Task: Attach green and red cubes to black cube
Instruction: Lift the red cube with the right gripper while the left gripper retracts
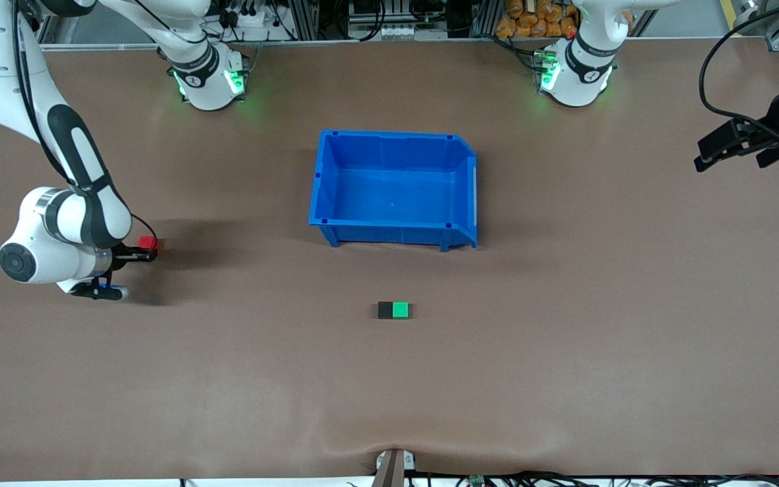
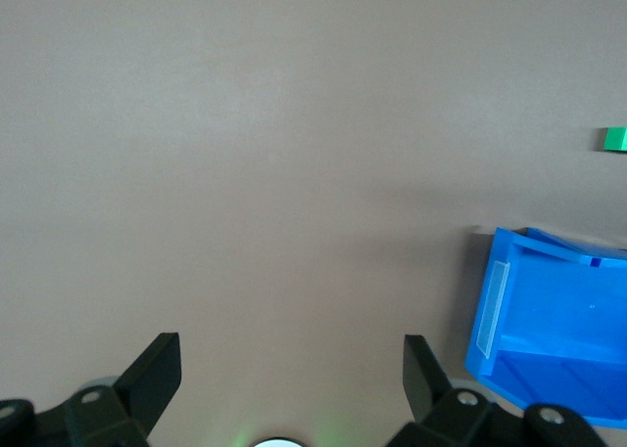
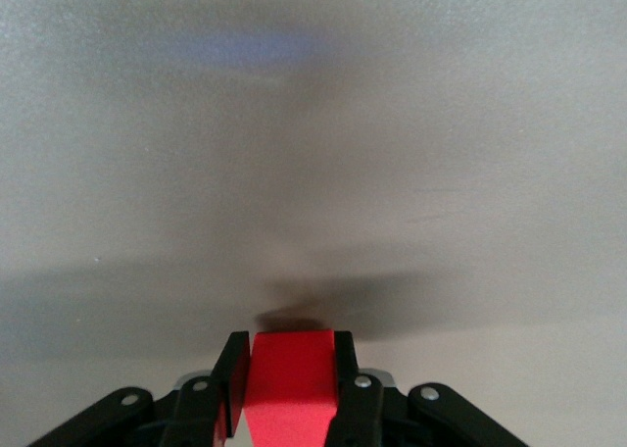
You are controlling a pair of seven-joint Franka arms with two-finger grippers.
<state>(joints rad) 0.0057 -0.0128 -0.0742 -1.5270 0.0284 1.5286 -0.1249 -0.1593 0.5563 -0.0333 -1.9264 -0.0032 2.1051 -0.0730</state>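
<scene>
The black cube (image 1: 385,310) and the green cube (image 1: 400,310) lie side by side and touching on the brown table, nearer the front camera than the blue bin. The green cube also shows in the left wrist view (image 2: 614,139). My right gripper (image 1: 149,249) is shut on the red cube (image 1: 148,242) at the right arm's end of the table, low over the bare table; the right wrist view shows the red cube (image 3: 291,383) clamped between both fingers. My left gripper (image 1: 704,159) is open and empty, held high over the left arm's end of the table.
An empty blue bin (image 1: 396,189) stands mid-table, between the arm bases and the joined cubes; its corner shows in the left wrist view (image 2: 549,320). A camera mount (image 1: 393,467) sits at the table's front edge.
</scene>
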